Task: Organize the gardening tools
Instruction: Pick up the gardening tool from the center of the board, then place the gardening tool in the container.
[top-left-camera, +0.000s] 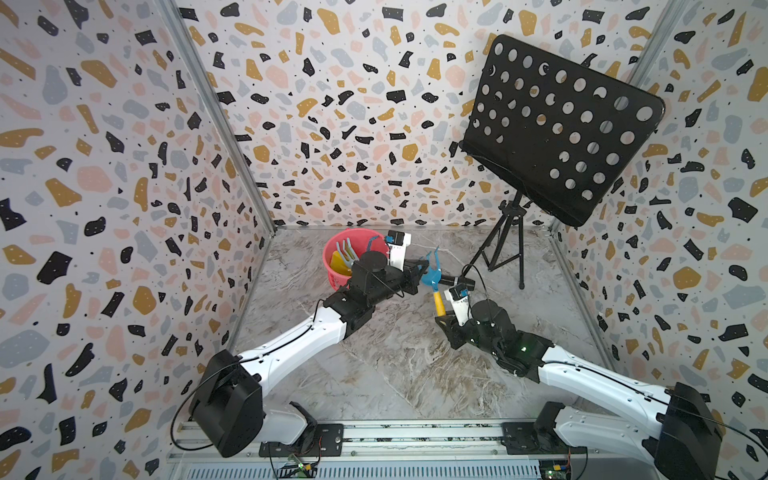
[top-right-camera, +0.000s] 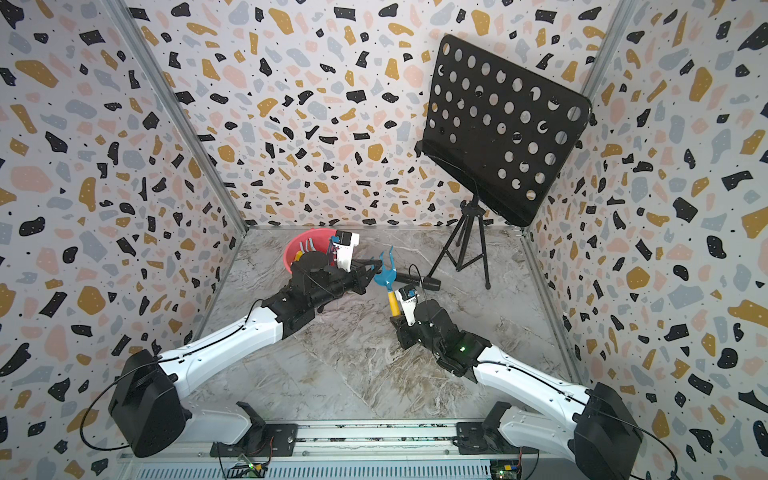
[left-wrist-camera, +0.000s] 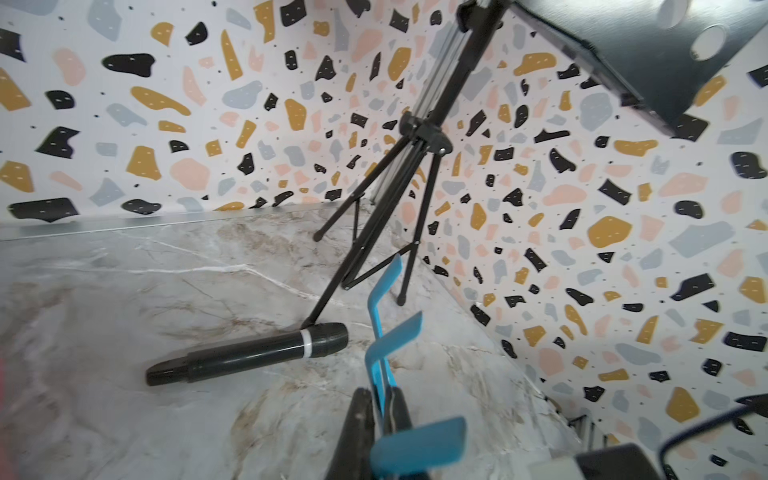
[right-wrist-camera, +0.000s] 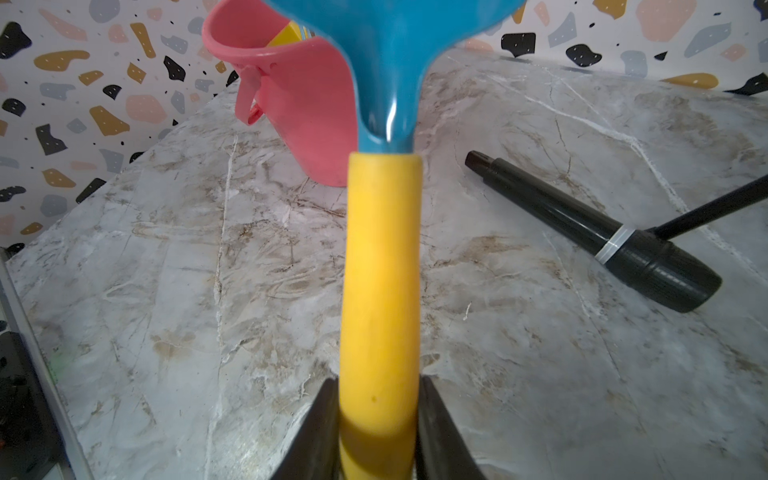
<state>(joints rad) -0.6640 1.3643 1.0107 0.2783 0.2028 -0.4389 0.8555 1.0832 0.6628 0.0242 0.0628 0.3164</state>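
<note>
A blue fork (top-left-camera: 430, 275) with a yellow handle (right-wrist-camera: 380, 270) is held above the marble floor between both arms. My right gripper (right-wrist-camera: 378, 395) is shut on the lower end of the handle, also seen in a top view (top-left-camera: 442, 318). My left gripper (left-wrist-camera: 381, 399) is shut on the fork's blue head at the base of the tines (left-wrist-camera: 392, 334), reaching in from the left in both top views (top-right-camera: 374, 269). A pink bucket (top-left-camera: 332, 249) behind the left arm holds a light-blue rake (top-left-camera: 345, 251) and a yellow shovel (top-left-camera: 338, 264); the left wrist hides part of it.
A black microphone (top-left-camera: 457, 281) lies on the floor just right of the fork, shown close in a wrist view (left-wrist-camera: 249, 353). A black perforated music stand (top-left-camera: 557, 129) on a tripod (top-left-camera: 503, 245) stands at the back right. Patterned walls enclose three sides.
</note>
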